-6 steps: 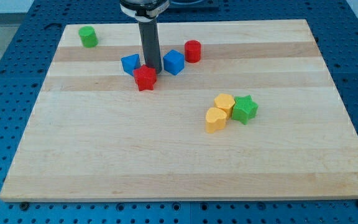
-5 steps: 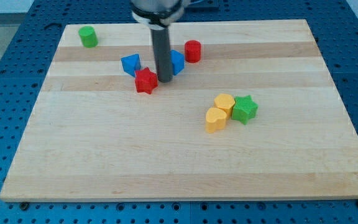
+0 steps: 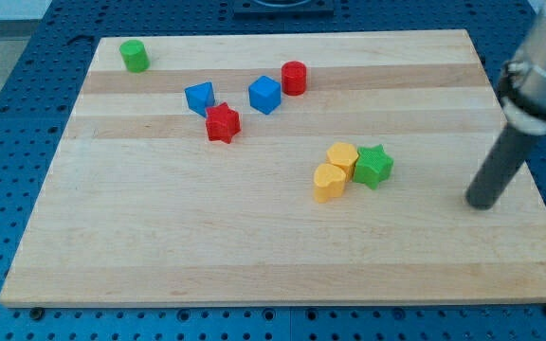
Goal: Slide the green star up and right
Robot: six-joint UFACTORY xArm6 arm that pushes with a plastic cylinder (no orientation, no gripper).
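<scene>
Resting near the right edge of the wooden board (image 3: pixel 254 246), my tip (image 3: pixel 482 204) stands well to the right of the green star (image 3: pixel 373 166), slightly lower in the frame, touching no block. It is a bare rod, so it has no hand to spread or pinch.

The green star sits right of centre, touching a yellow hexagonal block (image 3: pixel 342 156); a yellow rounded block (image 3: pixel 329 182) lies just below that. Toward the upper middle are a red star (image 3: pixel 222 122), two blue blocks (image 3: pixel 200 98) (image 3: pixel 264 94) and a red cylinder (image 3: pixel 294 77). A green cylinder (image 3: pixel 135 55) occupies the upper left corner.
</scene>
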